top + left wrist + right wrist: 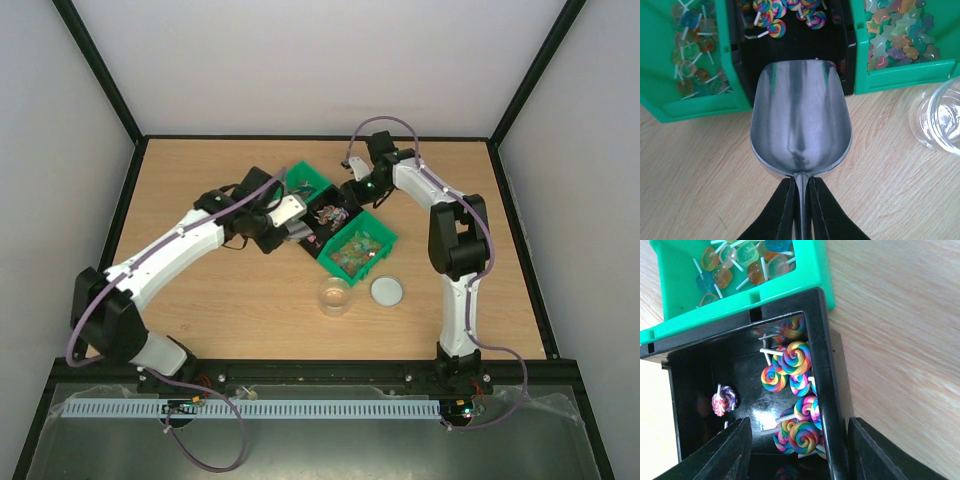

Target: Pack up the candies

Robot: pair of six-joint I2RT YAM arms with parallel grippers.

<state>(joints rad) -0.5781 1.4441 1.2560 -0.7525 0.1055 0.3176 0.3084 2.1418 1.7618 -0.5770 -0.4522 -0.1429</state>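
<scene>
The candies lie in three bins set in a row. Star-shaped candies point(895, 37) fill the right green bin point(357, 245), swirl lollipops point(796, 359) sit in the black bin point(827, 365), and round lollipops point(690, 55) are in the left green bin point(695, 107). My left gripper point(801, 185) is shut on the handle of an empty metal scoop point(800, 120), whose lip rests at the black bin's near edge. My right gripper point(800, 450) is open and straddles the black bin's wall, with one finger point(725, 450) inside by the lollipops and the other outside.
A clear jar point(335, 296) stands upright and empty on the wooden table in front of the bins, also seen as the jar point(940, 117) in the left wrist view. Its round lid point(387, 291) lies just to the right. A lone lollipop point(722, 401) sits apart in the black bin.
</scene>
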